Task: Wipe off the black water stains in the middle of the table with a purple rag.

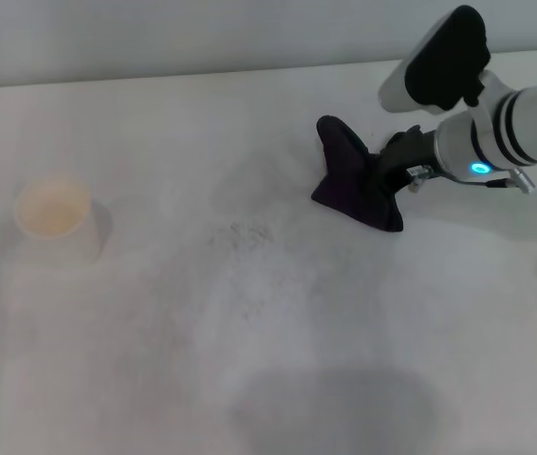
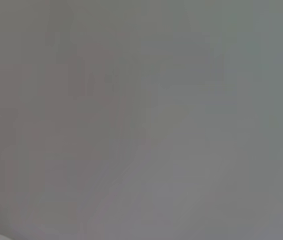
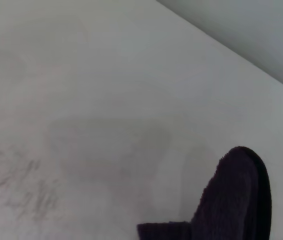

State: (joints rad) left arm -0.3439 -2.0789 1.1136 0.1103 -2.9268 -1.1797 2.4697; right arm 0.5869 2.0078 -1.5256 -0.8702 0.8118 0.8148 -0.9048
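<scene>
From the head view, the right gripper (image 1: 389, 172) pinches the purple rag (image 1: 354, 177) on the table (image 1: 278, 313), toward the far right corner. A paper cup (image 1: 55, 218) stands near the left edge.

In the right wrist view, the rag (image 3: 231, 200) touches the table (image 3: 106, 75) beside grey smudges (image 3: 21, 182).

The left wrist view shows only plain grey.

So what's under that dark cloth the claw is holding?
Only white table shows around the purple rag, gripped by the right claw. Whatever lies beneath it is covered; faint grey smudges lie nearby.
</scene>
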